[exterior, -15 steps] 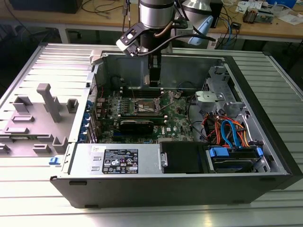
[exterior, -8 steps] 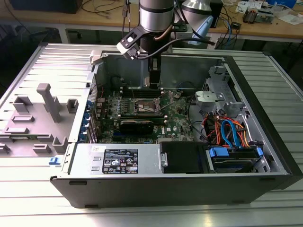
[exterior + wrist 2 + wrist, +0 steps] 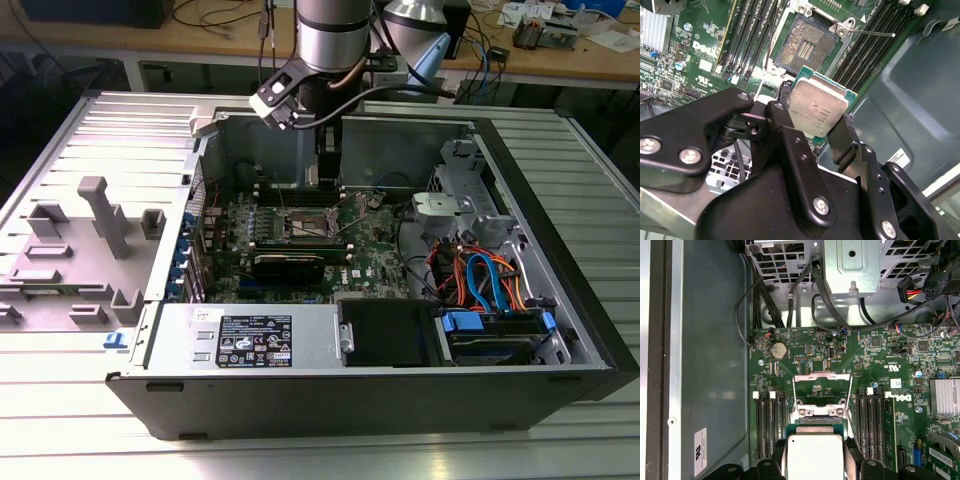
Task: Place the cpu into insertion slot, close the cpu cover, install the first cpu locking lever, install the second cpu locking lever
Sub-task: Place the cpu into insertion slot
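I see pincer [image 3: 816,119] clenched on cpu [image 3: 815,102] by its edges, chip held clear of insertion slot [image 3: 807,47], just beside it. Second wrist view shows the slot's bare contacts; first wrist view shows cpu cover [image 3: 821,375] raised.

The exterior view looked down from far; both wrist views looked closely at the cpu [image 3: 817,107] [image 3: 814,455] and green board [image 3: 702,30] [image 3: 805,347].

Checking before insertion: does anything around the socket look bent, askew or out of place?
Nothing stands out. The claw grips the cpu by two edges, the insertion slot is bare, the cpu cover stands open.
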Robot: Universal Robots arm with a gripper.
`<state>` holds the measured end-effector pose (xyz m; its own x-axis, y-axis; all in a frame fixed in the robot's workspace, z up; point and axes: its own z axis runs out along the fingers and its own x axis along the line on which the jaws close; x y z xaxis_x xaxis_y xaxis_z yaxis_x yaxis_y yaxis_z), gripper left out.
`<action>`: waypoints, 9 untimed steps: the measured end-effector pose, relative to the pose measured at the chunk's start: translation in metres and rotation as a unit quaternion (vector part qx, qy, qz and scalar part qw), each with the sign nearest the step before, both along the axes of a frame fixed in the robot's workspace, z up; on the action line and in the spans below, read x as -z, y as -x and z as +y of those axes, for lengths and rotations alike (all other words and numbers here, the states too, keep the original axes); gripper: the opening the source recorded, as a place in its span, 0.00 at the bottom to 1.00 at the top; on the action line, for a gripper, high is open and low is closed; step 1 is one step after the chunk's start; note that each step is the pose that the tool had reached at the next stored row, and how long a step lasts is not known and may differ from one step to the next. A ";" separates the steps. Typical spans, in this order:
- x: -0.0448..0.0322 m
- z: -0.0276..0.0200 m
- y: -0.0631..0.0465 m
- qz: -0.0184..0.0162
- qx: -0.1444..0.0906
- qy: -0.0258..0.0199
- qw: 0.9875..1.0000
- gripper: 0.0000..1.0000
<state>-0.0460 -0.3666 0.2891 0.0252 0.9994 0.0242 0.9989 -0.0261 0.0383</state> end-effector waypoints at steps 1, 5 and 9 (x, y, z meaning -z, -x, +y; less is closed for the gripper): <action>0.0000 0.0000 0.000 0.000 0.000 0.000 1.000 0.54; 0.0002 0.0000 0.000 0.000 0.000 0.000 1.000 0.54; 0.0026 0.0000 0.000 0.000 0.000 0.000 1.000 0.54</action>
